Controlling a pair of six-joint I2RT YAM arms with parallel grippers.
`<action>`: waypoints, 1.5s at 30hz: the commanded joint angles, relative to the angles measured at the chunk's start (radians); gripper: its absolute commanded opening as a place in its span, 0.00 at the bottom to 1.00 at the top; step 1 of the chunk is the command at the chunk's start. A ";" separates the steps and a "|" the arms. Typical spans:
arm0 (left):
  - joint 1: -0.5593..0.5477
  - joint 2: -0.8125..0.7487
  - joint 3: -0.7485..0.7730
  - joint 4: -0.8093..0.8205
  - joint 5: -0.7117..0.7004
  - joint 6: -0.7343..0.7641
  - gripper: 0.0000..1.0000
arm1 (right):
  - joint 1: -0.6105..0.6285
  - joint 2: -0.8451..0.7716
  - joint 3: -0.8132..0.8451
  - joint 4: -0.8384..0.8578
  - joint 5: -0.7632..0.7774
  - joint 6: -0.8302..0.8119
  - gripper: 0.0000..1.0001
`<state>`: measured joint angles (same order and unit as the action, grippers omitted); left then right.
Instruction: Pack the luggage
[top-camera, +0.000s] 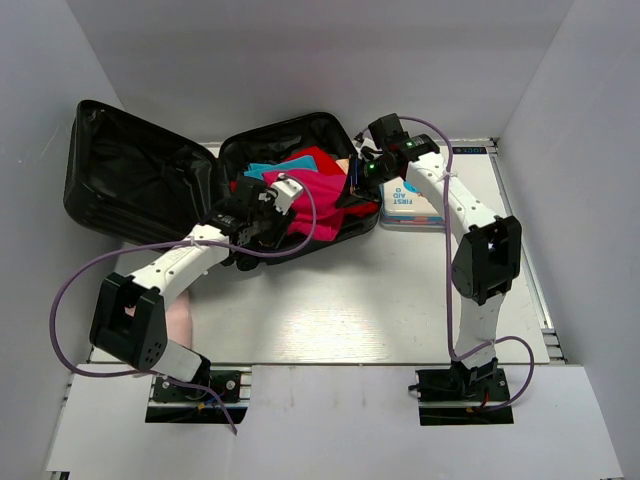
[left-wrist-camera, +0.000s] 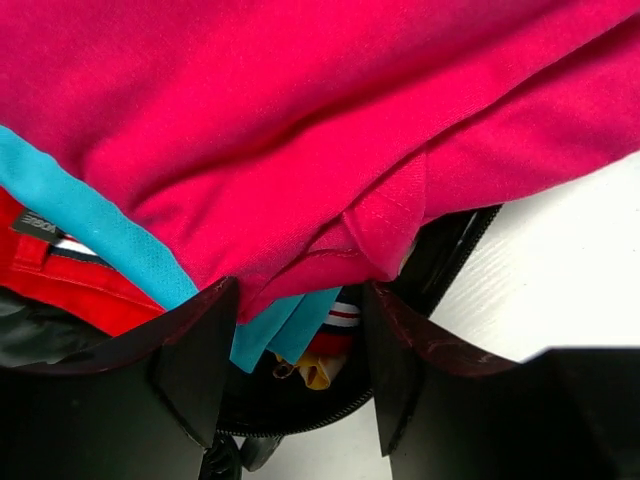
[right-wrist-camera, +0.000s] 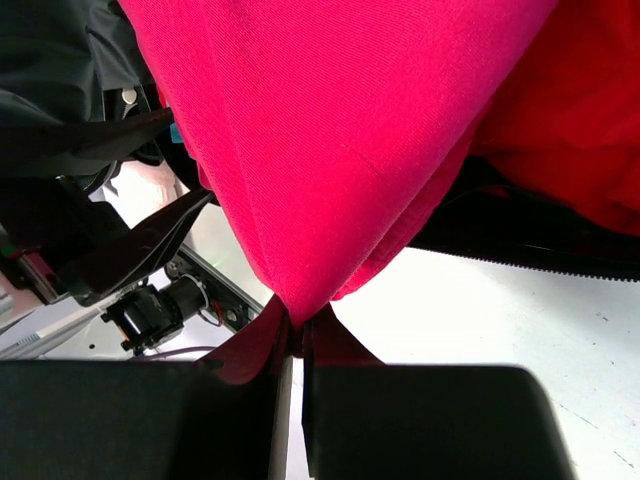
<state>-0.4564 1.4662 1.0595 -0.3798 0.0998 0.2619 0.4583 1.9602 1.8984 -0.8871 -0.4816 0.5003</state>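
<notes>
Two halves of the black suitcase (top-camera: 140, 170) lie open side by side at the back left of the table (top-camera: 350, 310), so its long way runs left to right. A pink cloth (top-camera: 318, 195) hides part of the right half. The right gripper (right-wrist-camera: 297, 335) is pinched tight on the cloth. The left gripper (left-wrist-camera: 297, 335) has its fingers apart, with cloth edges hanging between them.

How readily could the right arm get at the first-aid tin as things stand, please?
Probably not yet: the first-aid tin lies close beside the suitcase, uncovered, partly under that arm, but the right end effector is shut on the pink garment and would have to let go first.
</notes>
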 joint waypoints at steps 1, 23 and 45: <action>-0.019 -0.038 0.030 0.053 -0.061 0.022 0.63 | -0.001 -0.034 -0.002 -0.001 -0.028 -0.020 0.00; 0.015 -0.069 0.054 0.038 0.030 0.057 0.55 | -0.004 -0.017 0.022 -0.009 -0.052 -0.043 0.00; 0.022 -0.035 0.030 0.143 -0.043 0.057 0.00 | 0.000 0.020 0.102 -0.045 -0.071 -0.029 0.00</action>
<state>-0.4339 1.5387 1.1194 -0.3229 0.1024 0.3309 0.4583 1.9850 1.9404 -0.8970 -0.5308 0.4652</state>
